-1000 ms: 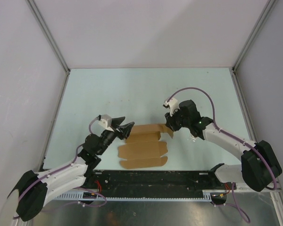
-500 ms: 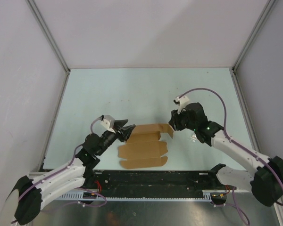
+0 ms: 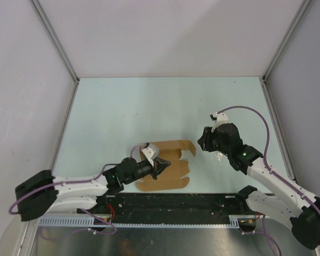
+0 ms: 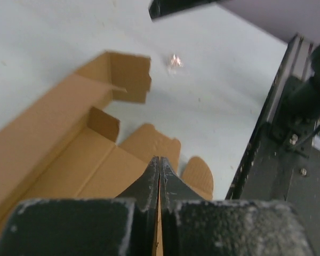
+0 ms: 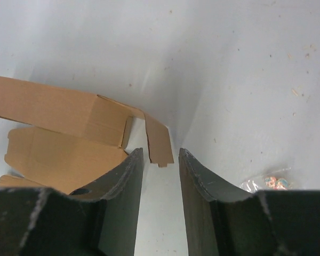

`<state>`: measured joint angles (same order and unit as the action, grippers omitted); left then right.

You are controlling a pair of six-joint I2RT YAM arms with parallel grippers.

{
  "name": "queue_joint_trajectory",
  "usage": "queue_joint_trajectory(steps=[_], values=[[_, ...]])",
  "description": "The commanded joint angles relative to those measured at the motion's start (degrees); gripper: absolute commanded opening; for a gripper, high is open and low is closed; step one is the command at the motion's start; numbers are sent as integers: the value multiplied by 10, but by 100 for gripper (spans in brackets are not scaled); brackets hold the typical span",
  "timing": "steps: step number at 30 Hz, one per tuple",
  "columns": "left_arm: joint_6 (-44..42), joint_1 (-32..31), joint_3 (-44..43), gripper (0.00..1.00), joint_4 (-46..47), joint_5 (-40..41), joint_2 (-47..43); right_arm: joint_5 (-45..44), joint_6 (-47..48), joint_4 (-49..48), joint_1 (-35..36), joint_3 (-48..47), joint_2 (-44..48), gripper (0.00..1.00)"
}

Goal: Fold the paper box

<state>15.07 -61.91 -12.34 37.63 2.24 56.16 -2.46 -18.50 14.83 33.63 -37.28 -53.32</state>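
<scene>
**Stage of folding: early.** The paper box (image 3: 170, 183) is lying on the tabletop (image 3: 149, 106) just ahead of my two bases, and most of it is lying as a flat die-cut sheet. Only the far long panel (image 3: 168, 145) and a small end flap beside it at the right are standing up along their creases, with the panel's own end flap (image 5: 159, 143) hanging loose at the right corner.

I am keeping my left fingers (image 4: 159, 181) pressed tip to tip low over the middle of the sheet. A brown sliver is showing in their seam, but I cannot tell whether they are pinching cardboard.

I am holding my right fingers (image 3: 201, 143) parted by a narrow gap with nothing in them, just beside that loose flap and apart from it. A clear plastic scrap (image 3: 218, 156) is lying near them.

As I am judging it, one wall and one small end flap are raised. The near panels, the rounded tabs (image 4: 197, 176) and the other end flaps are waiting to be creased and tucked, so most of the folding is lying ahead.
</scene>
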Motion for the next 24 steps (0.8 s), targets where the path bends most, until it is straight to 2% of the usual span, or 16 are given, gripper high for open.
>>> queue_joint_trajectory(steps=[1, 7, 11, 24], values=[[6, -29, -29, 0, 125, 0, 97, -22, -32, 2, -3, 18, 34, 38], [11, -48, -55, 0, 248, -8, 239, -13, -43, 2, -20, 32, 45, 39], [18, -57, -90, 0, 273, -7, 336, -6, -57, 3, -29, 33, 38, 38], [-27, -57, -116, 0, 265, 15, 421, 2, -68, -1, -39, 37, 32, 37]])
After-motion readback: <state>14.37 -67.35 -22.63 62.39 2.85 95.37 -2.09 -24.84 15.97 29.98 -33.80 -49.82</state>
